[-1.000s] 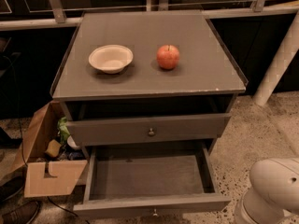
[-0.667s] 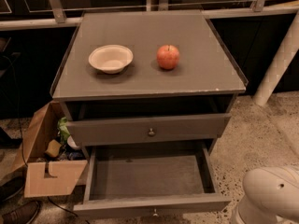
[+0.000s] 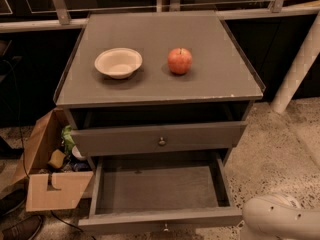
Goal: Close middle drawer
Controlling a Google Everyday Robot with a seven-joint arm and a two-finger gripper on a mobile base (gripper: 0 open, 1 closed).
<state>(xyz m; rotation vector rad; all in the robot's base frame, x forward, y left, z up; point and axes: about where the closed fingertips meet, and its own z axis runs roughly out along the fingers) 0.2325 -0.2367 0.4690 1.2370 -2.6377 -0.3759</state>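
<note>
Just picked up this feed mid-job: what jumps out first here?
The middle drawer stands pulled far out and empty, at the bottom of the view. On the cabinet top sit a pale bowl at left and a red apple at right. A white rounded robot part shows at bottom right; the gripper is not in view.

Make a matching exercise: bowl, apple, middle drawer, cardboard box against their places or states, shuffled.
1 bowl
2 apple
3 middle drawer
4 cardboard box

A pulled out, empty
B on the floor left of the cabinet
C cabinet top, near its middle
D cabinet top, towards its left edge

Pairs: 1-D, 2-C, 3-A, 4-B.
The gripper is not in view; only a white robot part shows at bottom right.
</note>
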